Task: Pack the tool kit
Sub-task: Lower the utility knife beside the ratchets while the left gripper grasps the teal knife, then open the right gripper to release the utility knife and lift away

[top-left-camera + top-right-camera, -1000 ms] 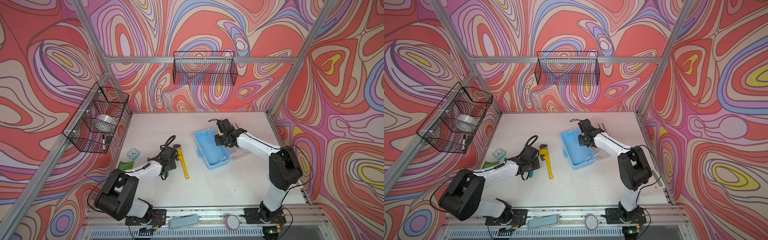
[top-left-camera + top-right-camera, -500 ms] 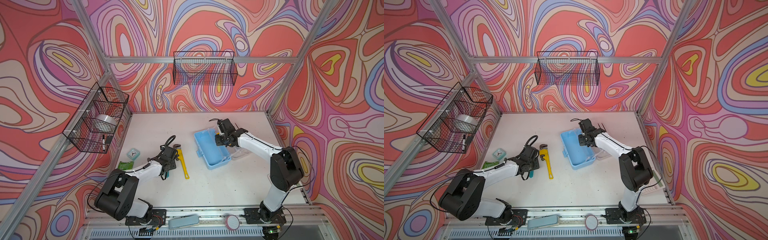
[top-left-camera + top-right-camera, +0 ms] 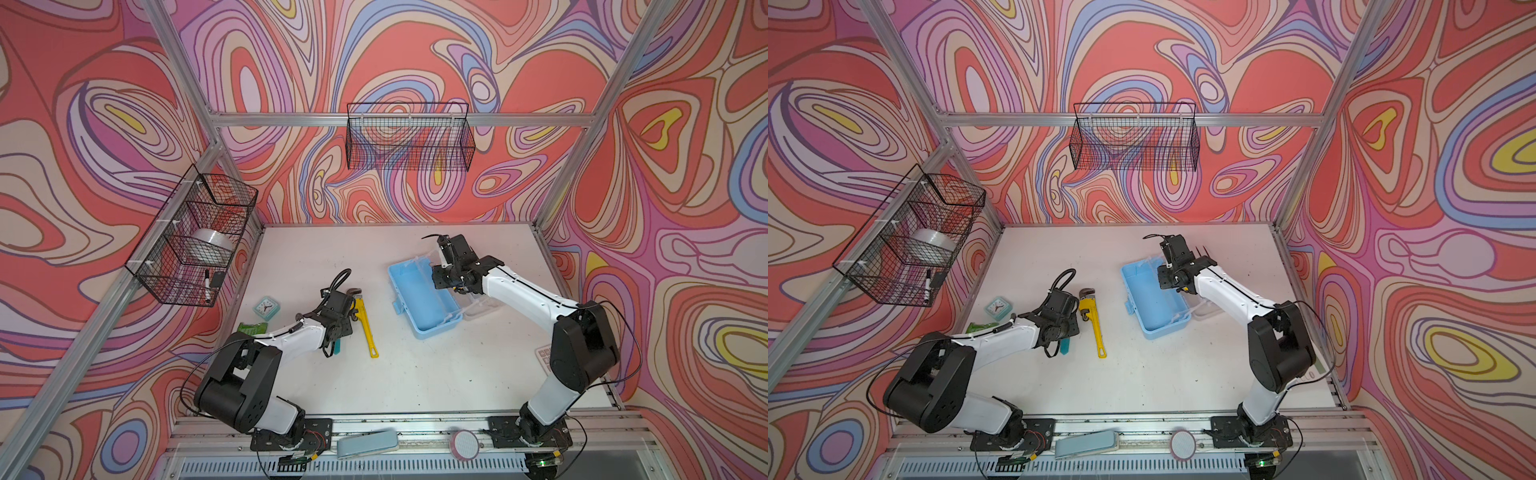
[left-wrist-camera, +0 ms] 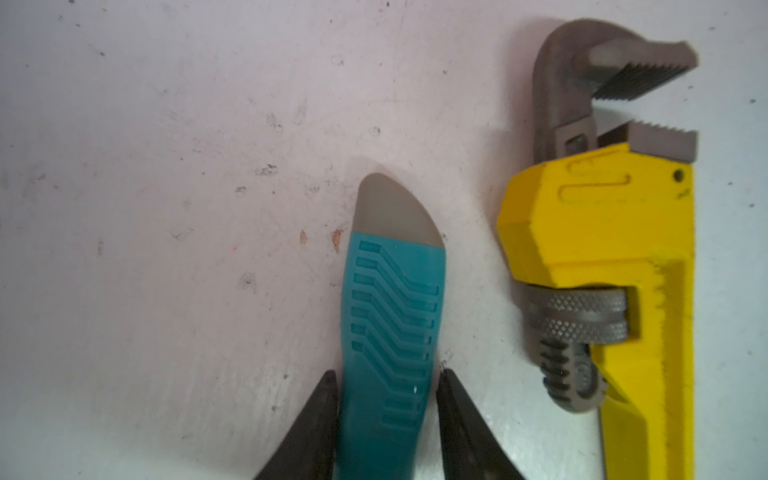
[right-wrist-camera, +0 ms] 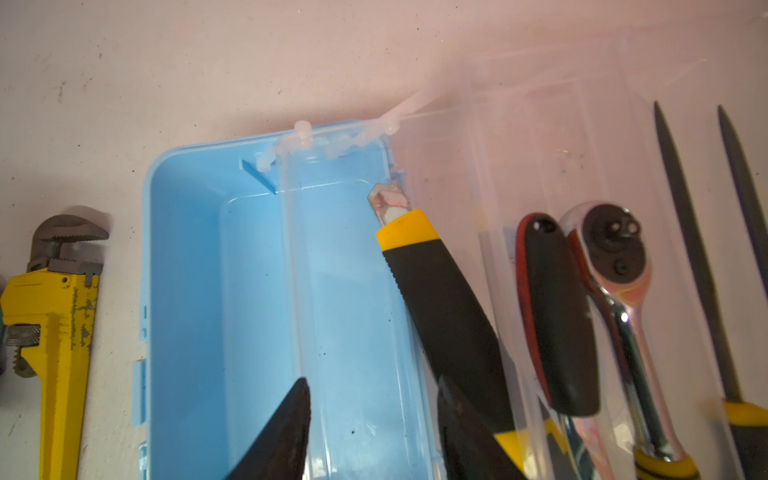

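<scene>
Light blue tool kit (image 3: 422, 297) lies open, clear lid folded back

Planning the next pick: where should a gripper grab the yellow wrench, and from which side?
Take the wrench mid-handle, from straight above, jaws across its narrow width. It lies flat with bare table on both sides of the handle; the head end is bulky and close to the left gripper.

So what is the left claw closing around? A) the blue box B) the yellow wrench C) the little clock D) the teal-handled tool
D: in the left wrist view the left claw has a finger on each side of the teal-handled tool, while the yellow wrench lies beside it untouched.
</scene>
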`<state>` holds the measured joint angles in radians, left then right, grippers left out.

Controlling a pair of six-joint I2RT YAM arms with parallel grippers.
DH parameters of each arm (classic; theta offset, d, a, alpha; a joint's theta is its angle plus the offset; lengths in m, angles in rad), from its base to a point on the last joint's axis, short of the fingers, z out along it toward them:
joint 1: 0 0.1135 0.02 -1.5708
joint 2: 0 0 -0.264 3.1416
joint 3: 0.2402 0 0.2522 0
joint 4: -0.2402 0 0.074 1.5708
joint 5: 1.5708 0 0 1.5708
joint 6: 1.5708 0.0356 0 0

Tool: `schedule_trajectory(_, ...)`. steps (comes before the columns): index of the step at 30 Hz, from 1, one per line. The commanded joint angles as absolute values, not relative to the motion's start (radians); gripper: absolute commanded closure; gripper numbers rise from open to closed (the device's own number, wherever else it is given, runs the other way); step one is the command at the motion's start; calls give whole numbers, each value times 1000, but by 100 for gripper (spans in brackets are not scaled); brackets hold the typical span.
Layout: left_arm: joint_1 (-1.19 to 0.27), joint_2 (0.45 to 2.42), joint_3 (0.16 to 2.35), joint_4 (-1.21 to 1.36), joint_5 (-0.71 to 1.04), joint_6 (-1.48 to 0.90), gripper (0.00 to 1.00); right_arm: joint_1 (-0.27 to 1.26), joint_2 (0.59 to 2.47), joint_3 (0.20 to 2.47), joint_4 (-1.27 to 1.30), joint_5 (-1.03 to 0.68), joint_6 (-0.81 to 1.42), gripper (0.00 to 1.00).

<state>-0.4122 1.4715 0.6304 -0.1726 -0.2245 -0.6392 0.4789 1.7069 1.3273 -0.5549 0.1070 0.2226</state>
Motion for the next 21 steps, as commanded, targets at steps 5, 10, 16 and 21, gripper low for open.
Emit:
schedule_trajectory(5, -409, 1480, 617, -190, -198, -649, 69, 477, 1668, 1310, -563, 116, 225, 49)
schedule_trajectory(10, -409, 1461, 603, -186, -189, -657, 77, 477, 1651, 1292, -547, 99, 233, 49)
schedule_trajectory(16, -409, 1404, 582, -197, -191, -667, 82, 478, 1634, 1242, -506, 3, 251, 49)
schedule_trajectory(21, -409, 1350, 572, -215, -192, -677, 84, 497, 1617, 1201, -481, -14, 265, 48)
